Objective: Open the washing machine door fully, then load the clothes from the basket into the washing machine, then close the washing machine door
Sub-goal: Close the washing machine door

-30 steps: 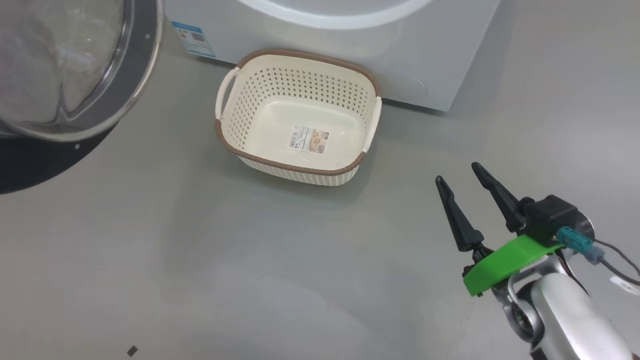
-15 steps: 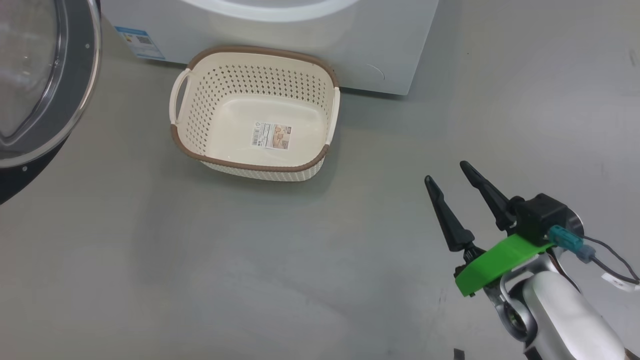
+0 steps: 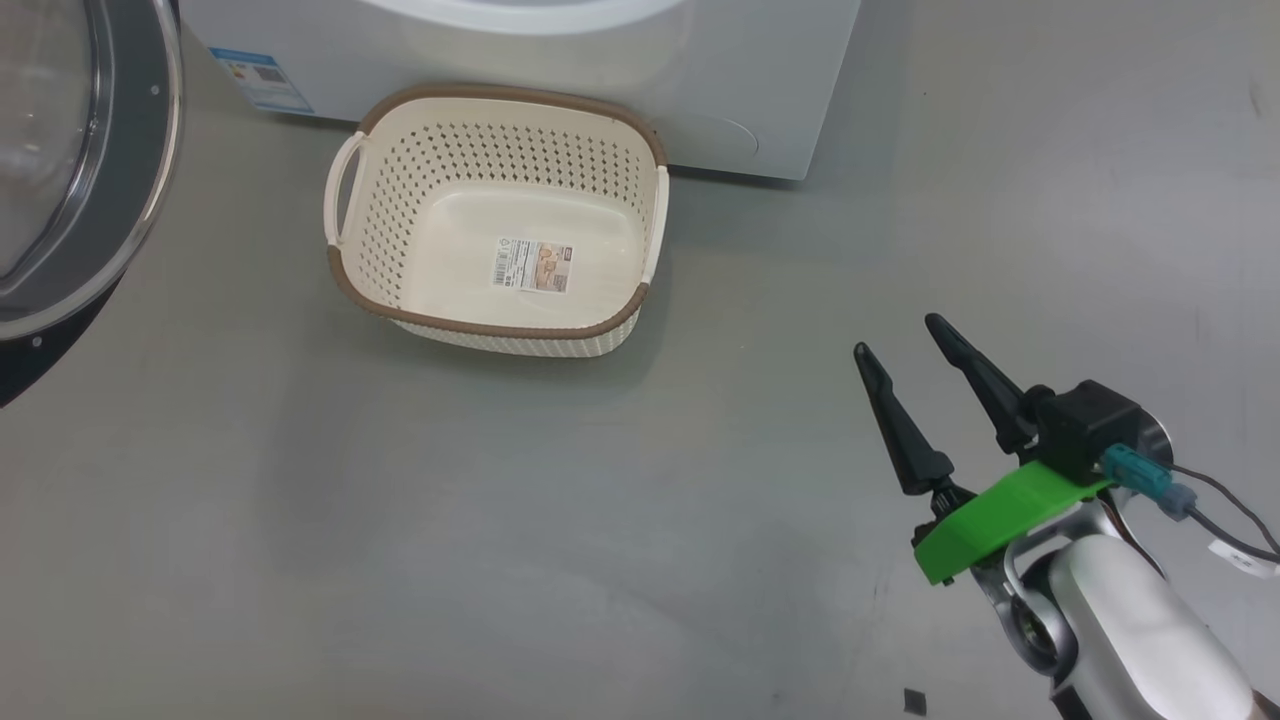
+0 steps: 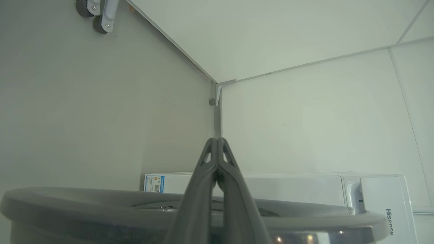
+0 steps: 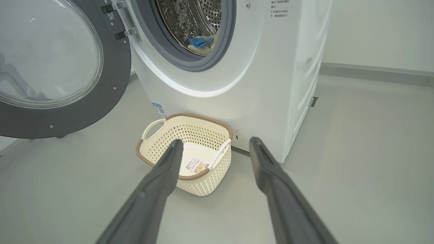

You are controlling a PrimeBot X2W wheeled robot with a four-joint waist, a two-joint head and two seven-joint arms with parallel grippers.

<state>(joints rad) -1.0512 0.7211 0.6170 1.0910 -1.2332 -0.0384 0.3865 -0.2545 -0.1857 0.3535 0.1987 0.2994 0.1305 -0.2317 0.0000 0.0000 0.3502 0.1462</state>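
While the right pincer is held spread wide, with nothing between its fingers, the left pincer is seen pressed together, tips touching, nothing pinched. A green bracket is mounted just behind the right fingers. The right pincer is poised above the grey floor, well apart from the basket and to its right, nearer the robot. Its fingertips are aimed toward the basket and the washing machine.

The basket is set on the floor just in front of the machine's white front panel; contact with the panel cannot be told. A label sticker is stuck to the basket's bottom. The clothes are seen inside the steel drum: cream fabric with a blue patch, low in the opening behind the grey seal. The washing machine door is swung wide open, hung on the robot's left side. A small blue sticker is fixed low on the front panel.

In the left wrist view, the door's dark rim is spread across the bottom behind the closed fingers; whether it is touched cannot be told. The machine's white front is seen beyond, against a wall corner.
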